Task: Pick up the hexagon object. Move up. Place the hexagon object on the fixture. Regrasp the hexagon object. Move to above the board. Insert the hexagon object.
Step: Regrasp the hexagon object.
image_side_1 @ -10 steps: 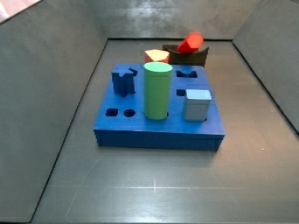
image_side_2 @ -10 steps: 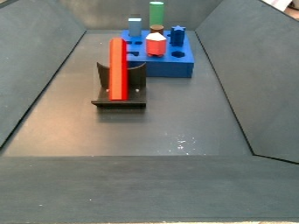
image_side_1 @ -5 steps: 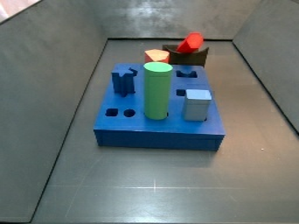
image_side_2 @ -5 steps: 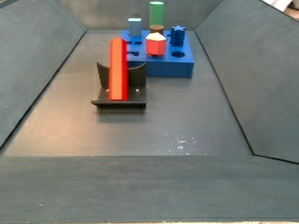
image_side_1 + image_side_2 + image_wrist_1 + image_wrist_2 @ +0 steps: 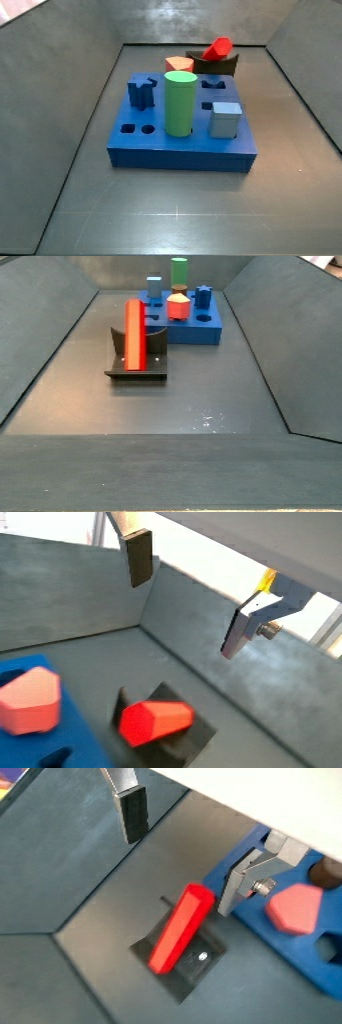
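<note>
Red hexagon point(image 5: 182, 927) leans on the fixture point(image 5: 177, 963), below my claw point(image 5: 187, 840). My claw hangs spread wide, holding nothing.

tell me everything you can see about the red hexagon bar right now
The hexagon object is a bright red, smooth, plastic-looking bar with hexagonal ends, one showing in a wrist view. It rests on the dark fixture, leaning against its upright, beside the blue board. Nothing else touches it. The gripper hangs open above it, both fingers clear of the bar.
</note>
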Motion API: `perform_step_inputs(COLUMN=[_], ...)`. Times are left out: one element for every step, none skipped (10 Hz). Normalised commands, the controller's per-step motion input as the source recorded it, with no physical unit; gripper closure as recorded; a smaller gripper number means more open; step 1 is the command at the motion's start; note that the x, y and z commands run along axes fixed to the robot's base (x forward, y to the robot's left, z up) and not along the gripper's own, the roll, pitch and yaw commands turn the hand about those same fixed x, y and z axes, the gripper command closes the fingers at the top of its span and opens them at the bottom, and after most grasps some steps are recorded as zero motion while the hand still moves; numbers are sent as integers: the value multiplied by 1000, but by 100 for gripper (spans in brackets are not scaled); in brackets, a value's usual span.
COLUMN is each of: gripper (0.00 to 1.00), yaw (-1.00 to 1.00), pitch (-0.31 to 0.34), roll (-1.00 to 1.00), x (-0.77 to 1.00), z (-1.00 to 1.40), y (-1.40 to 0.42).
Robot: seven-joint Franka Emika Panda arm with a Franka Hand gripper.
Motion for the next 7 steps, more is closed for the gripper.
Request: perform_step_inputs(gripper=[0,0,0,0,0,0,0], yaw=[49,70,85,146,175,208,233], pitch=[129,165,183,229,238,210,180], roll=[1000,1000,1000,1000,940,694,513], x=[99,116,127,151,162,193,221], z=[-3,-7,-8,-9,-10,-12,-15], y=[-41,-46,-47,-51,-52,-54,-54])
